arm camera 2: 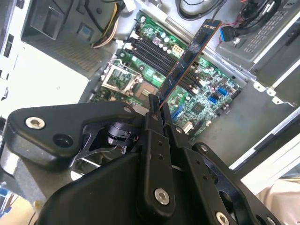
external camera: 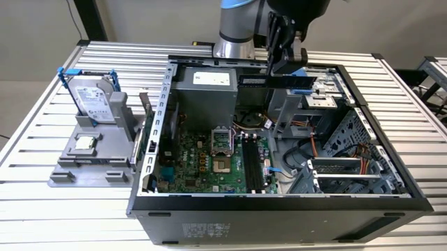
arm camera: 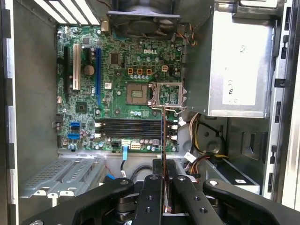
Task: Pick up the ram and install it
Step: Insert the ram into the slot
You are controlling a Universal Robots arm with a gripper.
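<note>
The gripper (external camera: 283,70) hung over the open computer case (external camera: 279,204), its jaws pinching the ram (external camera: 276,81) by its flat faces. In the exterior view the stick was level in the air at about twelve o'clock of the case, well above the motherboard (external camera: 202,167). The black memory slots (external camera: 252,166) lay at roughly six o'clock from it. In the second wrist view the ram (arm camera 2: 190,56) crossed those slots at an angle, so a good carry would probably turn its long edge parallel to them, keep the contact edge downward, and stay clear of the loose cables (external camera: 307,151) at three o'clock of the slots. The case stood on a slatted metal table (external camera: 70,209). At nine o'clock of it a grey fixture (external camera: 70,172) held a hard drive (external camera: 94,99) in a blue frame and a small silver processor chip (external camera: 85,142). A plain pale wall (external camera: 154,21) closed the room behind.
</note>
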